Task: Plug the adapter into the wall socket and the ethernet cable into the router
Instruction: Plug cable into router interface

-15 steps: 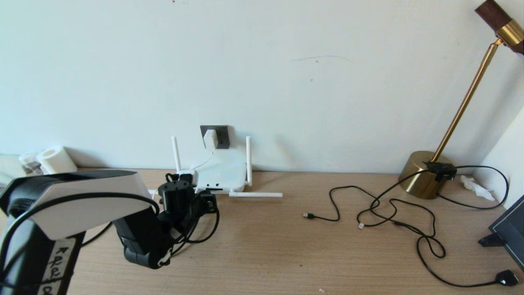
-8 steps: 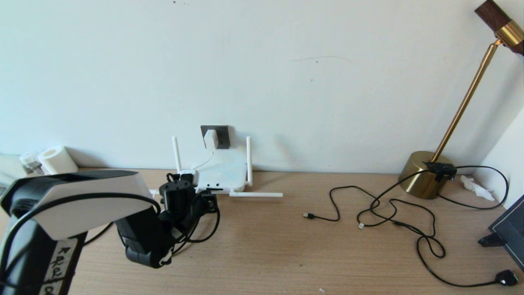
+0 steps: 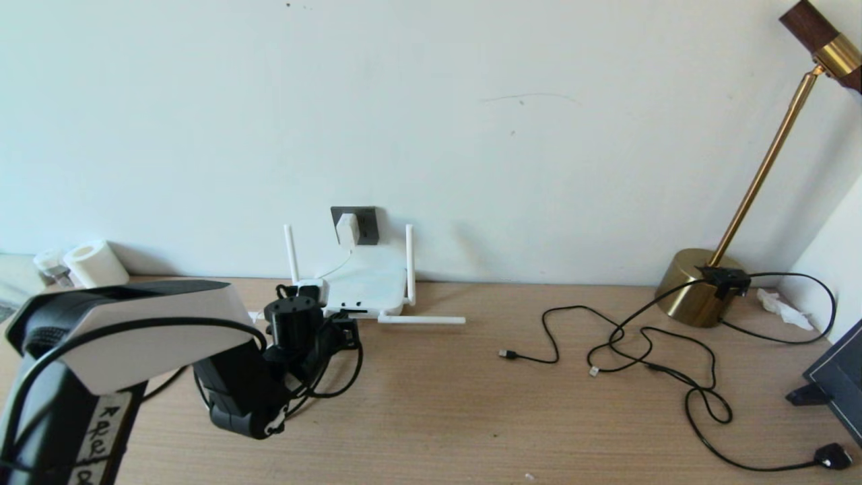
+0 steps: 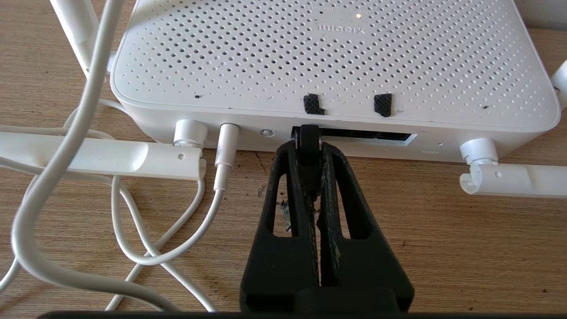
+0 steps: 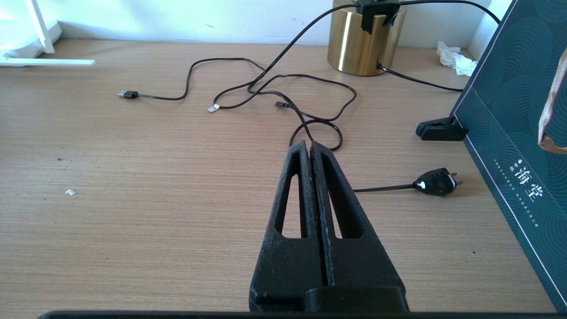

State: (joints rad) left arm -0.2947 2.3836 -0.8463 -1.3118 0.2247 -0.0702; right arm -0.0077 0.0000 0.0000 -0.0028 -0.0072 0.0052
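The white router [image 3: 367, 286] lies against the wall, two antennas upright and two flat on the desk. Above it the white adapter [image 3: 347, 229] sits in the dark grey wall socket [image 3: 368, 225], and its thin cord runs down to the router. My left gripper [image 4: 309, 148] is shut on the ethernet cable's black plug [image 4: 309, 138], whose tip is at the left end of the router's [image 4: 336, 57] dark port slot [image 4: 367, 136]. In the head view the left gripper [image 3: 343, 333] is just in front of the router. My right gripper [image 5: 308, 145] is shut on nothing above bare desk.
White cords [image 4: 133, 248] loop on the desk beside the left gripper. A brass lamp [image 3: 697, 286] with thin black cables [image 3: 640, 337] takes up the right side. A dark box [image 5: 509, 110] and a black plug [image 5: 436, 181] lie far right. A paper roll [image 3: 94, 264] stands far left.
The left arm has edged a little toward the router with the plug. Nothing else has moved.
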